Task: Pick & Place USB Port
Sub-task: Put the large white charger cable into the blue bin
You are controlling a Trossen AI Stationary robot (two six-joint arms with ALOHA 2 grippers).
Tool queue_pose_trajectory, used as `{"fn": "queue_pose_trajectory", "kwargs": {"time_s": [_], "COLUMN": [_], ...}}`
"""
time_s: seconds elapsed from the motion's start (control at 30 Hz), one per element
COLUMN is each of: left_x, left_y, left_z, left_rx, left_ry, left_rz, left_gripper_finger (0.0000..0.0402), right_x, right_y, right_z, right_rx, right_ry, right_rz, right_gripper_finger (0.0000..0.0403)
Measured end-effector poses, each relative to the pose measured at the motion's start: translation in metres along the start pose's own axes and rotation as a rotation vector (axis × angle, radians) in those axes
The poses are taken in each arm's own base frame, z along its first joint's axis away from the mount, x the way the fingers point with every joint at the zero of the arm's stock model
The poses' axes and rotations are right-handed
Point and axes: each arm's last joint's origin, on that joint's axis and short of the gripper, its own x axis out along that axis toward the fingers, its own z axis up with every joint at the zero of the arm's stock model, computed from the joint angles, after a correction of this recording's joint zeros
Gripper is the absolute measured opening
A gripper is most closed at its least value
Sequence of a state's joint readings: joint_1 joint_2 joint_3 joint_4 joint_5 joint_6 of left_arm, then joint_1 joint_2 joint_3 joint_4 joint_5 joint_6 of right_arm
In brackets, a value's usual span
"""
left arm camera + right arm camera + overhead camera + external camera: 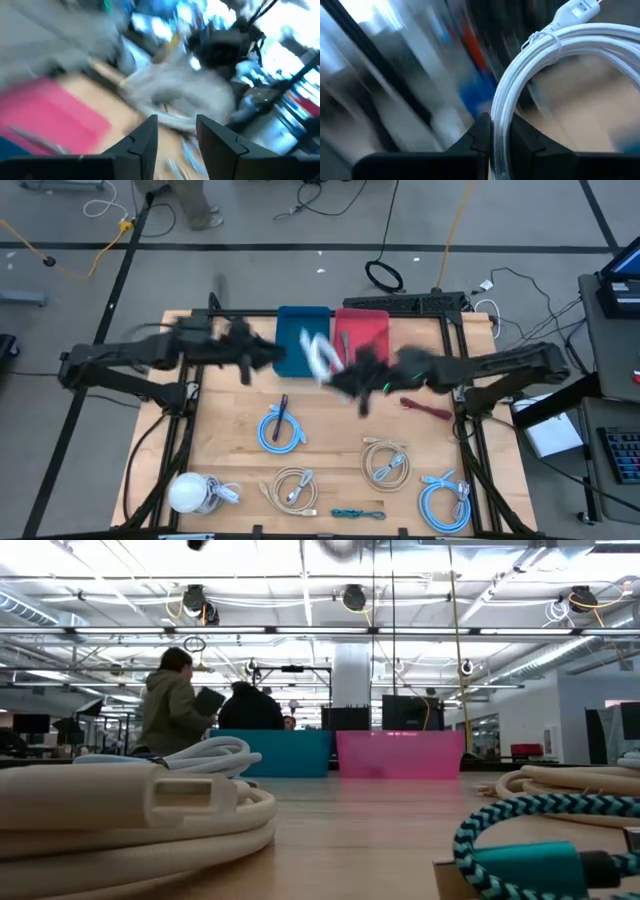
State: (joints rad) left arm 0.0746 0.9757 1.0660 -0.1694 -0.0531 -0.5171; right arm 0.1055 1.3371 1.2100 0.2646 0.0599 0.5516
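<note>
A white coiled USB cable (319, 357) is in my right gripper (343, 377), over the seam between the blue bin (300, 330) and the pink bin (364, 327). In the right wrist view the white coil (555, 55) loops away from the shut fingers, and its plug (579, 10) points off the far side of the loop. My left gripper (272, 355) hovers by the blue bin's left edge, and its fingers are open in the left wrist view (177, 132) with nothing between them. Both arms are blurred. My right gripper pinches the white coil's bundled strands (498, 131) between its two fingers, which lie across the strands. The rest of the loop stands out beyond the fingertips. The coil is lifted clear of the table, above the bins.
On the wood table lie a blue coil (282, 430), two beige coils (386, 463) (292, 488), another blue coil (445, 502), a teal cable (358, 513), a red cable (425, 408) and a white round object (190, 492). People stand beyond the far edge (172, 705).
</note>
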Motion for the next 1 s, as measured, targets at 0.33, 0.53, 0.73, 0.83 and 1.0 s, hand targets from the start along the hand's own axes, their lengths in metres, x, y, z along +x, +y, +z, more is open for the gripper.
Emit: {"fn": "queue_pose_trajectory", "kwargs": {"time_s": [0.33, 0.53, 0.73, 0.83, 1.0], "left_x": [-0.01, 0.063, 0.095, 0.103, 0.119], "left_y": [0.01, 0.026, 0.031, 0.022, -0.012], "left_z": [0.032, 0.034, 0.033, 0.039, 0.053], "left_rx": [0.202, 0.135, 0.05, 0.028, 0.075], "left_ry": [-0.265, -0.216, -0.271, -0.286, -0.18], "left_rz": [0.043, -0.428, -0.815, -0.894, -0.959], "left_gripper_finger": [0.0127, 0.0127, 0.0129, 0.0144, 0.0182], "right_x": [-0.047, -0.034, -0.03, -0.029, -0.021], "right_y": [0.017, 0.034, 0.052, 0.052, 0.044], "right_z": [0.059, 0.035, 0.033, 0.033, 0.031], "right_rx": [0.174, 0.096, 0.05, 0.043, 0.067], "right_ry": [-0.608, -0.511, -0.505, -0.503, -0.463], "right_rz": [0.833, 1.068, 1.151, 1.135, 1.05], "right_gripper_finger": [0.0029, 0.0029, 0.0029, 0.0029, 0.0029]}}
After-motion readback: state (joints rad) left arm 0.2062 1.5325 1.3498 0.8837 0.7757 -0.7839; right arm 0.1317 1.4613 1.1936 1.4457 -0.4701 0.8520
